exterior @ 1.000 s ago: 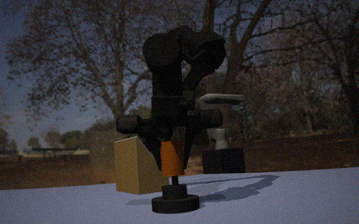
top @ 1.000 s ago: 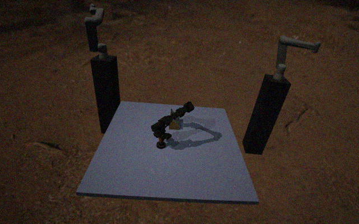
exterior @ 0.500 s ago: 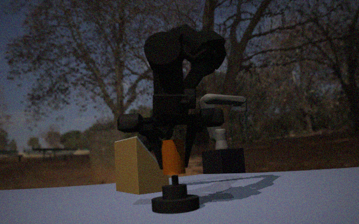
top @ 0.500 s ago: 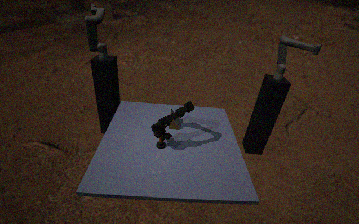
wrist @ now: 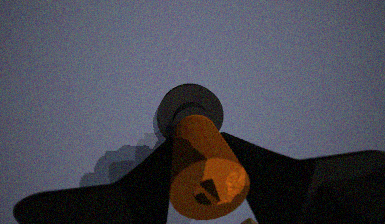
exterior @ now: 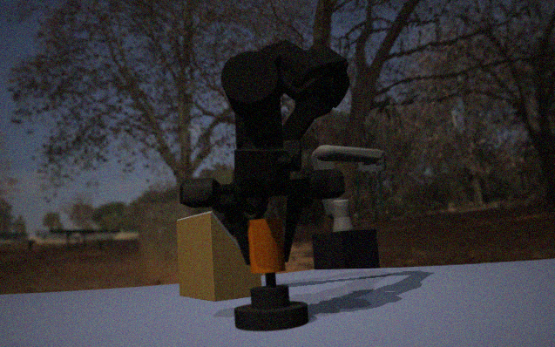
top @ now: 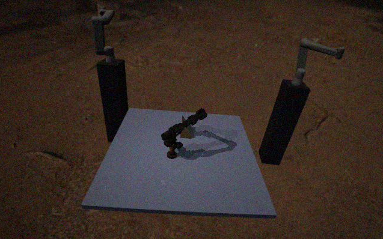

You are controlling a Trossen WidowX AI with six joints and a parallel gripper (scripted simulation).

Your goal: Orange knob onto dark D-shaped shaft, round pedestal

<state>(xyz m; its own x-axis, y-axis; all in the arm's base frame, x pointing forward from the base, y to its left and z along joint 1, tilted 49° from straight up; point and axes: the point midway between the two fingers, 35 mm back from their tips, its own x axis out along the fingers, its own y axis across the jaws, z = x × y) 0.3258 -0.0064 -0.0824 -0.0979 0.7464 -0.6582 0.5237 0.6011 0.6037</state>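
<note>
The orange knob point(top: 171, 148) point(exterior: 267, 248) point(wrist: 208, 187) is upright between the fingers of my gripper point(exterior: 267, 261) point(wrist: 196, 139), which is shut on it. The round dark pedestal point(top: 171, 155) point(exterior: 271, 316) point(wrist: 190, 95) stands on the table under the knob. The dark shaft point(exterior: 270, 280) rises from the pedestal's raised collar, and its lower part shows between the collar and the knob's bottom. The shaft's top is hidden, either by or inside the knob; I cannot tell which. The knob's bottom is clear of the collar. The shaft's flat side is not visible.
A yellow block with a sloped top point(top: 186, 133) point(exterior: 196, 257) stands behind the pedestal, to its left in the exterior view. Two grey arms on dark pillars point(top: 112, 99) point(top: 285, 120) stand beyond the left and right edges of the pale table point(top: 177, 186).
</note>
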